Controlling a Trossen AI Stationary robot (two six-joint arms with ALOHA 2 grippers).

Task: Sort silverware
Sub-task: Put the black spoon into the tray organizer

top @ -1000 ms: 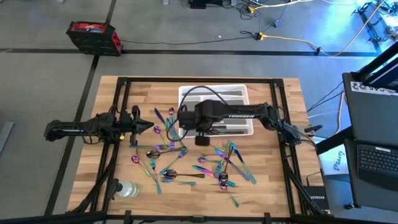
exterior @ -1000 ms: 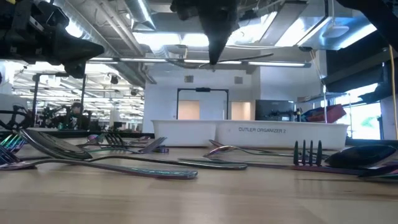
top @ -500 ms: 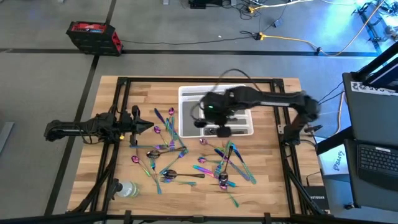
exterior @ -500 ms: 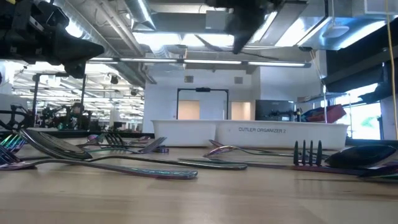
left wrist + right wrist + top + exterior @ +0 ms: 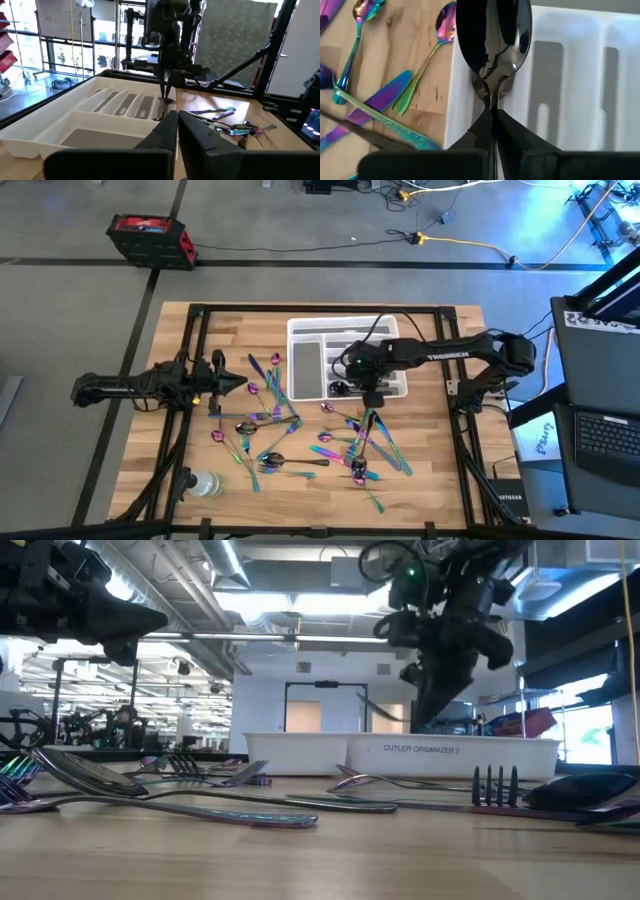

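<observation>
the right gripper pinches a spoon over the tray. lower it level into one slot before letting go; left gripper waits closed, empty

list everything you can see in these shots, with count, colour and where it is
silverware: some two dozen loose, iridescent blue-purple-pink, scattered on the table in front of the tray
spoon: one, dark and shiny, held over the tray's edge
tray: one, white, compartmented, far middle of table
bottle: one, clear, near left corner
table: one, light wood
red box: one, on the floor beyond the table
laptop: one, dark, right of table
left hand: shut, waiting at left
right hand: shut on spoon
</observation>
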